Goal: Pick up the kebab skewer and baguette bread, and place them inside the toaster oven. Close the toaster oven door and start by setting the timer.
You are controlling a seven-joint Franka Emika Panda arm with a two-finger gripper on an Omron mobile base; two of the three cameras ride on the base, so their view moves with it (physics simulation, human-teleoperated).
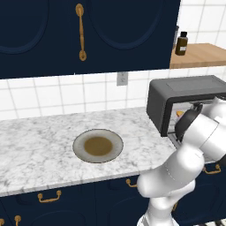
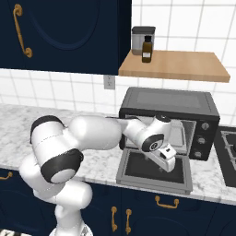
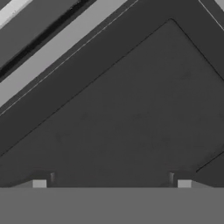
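- My claw (image 2: 167, 159) is spread wide with nothing in it, hanging just above the toaster oven door (image 2: 154, 172), which lies flat open. Up close I see its dark glass panel (image 3: 131, 109) under my fingertips (image 3: 39, 183).
- Behind that, the toaster oven (image 2: 168, 102) cavity is open. There's an orange bit (image 1: 179, 113) inside, probably the baguette bread, but I can't say for sure. The kebab skewer I can't make out at all.
- Off to my left, the plate (image 1: 98, 145) sits bare on the marble tabletop (image 1: 39, 141).
- Further back, a brown bottle (image 2: 147, 50) on the wooden shelf (image 2: 184, 65).
- Worry: the door's next, and if I hook it badly my open fingers could slide off the edge, or my wrist could bump the rack while swinging up.
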